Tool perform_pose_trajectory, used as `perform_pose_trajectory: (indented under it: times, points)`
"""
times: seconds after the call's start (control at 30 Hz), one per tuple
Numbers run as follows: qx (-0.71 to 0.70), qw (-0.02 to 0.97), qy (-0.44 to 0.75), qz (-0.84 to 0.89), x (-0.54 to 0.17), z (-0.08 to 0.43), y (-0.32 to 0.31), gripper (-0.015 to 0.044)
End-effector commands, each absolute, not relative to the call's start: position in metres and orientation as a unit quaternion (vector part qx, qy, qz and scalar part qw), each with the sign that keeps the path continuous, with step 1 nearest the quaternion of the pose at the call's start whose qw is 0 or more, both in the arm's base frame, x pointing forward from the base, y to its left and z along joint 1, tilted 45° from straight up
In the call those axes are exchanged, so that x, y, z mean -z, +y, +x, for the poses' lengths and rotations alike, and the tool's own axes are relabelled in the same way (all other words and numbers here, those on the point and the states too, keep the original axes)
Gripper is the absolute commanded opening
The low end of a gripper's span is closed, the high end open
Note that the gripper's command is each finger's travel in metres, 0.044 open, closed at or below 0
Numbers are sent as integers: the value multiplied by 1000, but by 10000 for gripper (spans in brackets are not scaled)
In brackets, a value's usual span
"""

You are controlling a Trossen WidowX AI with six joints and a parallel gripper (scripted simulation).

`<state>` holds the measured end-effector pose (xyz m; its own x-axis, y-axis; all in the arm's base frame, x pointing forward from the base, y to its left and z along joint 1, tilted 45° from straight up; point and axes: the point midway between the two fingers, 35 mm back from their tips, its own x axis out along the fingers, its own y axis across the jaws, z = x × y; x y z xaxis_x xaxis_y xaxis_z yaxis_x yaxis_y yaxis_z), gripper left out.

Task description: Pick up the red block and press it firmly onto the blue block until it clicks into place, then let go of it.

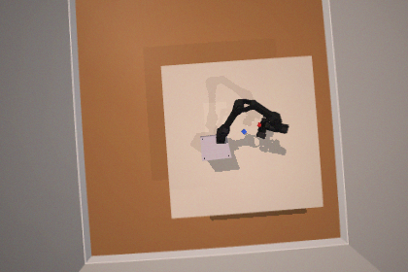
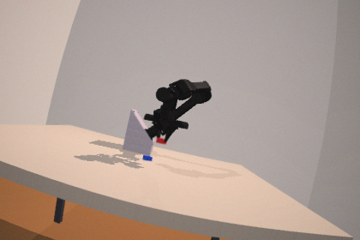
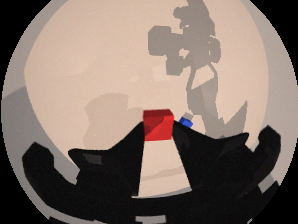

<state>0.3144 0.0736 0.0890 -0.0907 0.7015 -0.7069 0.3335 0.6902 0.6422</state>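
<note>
The fingers were clamped on the red block [image 1: 259, 124] [image 2: 161, 141] [image 3: 158, 125], which was raised above the table [image 1: 209, 193] [image 2: 257, 196] [image 3: 110, 65]. The blue block [image 1: 244, 131] [image 2: 147, 158] [image 3: 186, 122] lay on the table, apart from the red one. The black arm [image 1: 229, 119] [image 2: 185, 108] was bent; its mounting, small in the exterior view, appeared to adjoin a pale, tilted panel [image 1: 214, 151] [image 2: 135, 137].

From here the black arm [image 1: 247, 105] [image 2: 184, 108] hides part of the right edge of the pale slanted plate [image 1: 212, 151] [image 2: 136, 135]. The near table legs [image 2: 59, 210] run out of sight at the right one, cut by the bottom edge. The blue block's [image 1: 244, 131] [image 2: 147, 158] [image 3: 186, 122] studs are too small to tell.
</note>
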Motion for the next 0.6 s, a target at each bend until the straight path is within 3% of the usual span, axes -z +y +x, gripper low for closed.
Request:
perform_pose_trajectory:
  times: [0.0, 0.57]
  points:
    - [-163, 576, 718, 356, -104, 315, 63, 0]
    - [-93, 539, 730, 409, -70, 279, 56, 0]
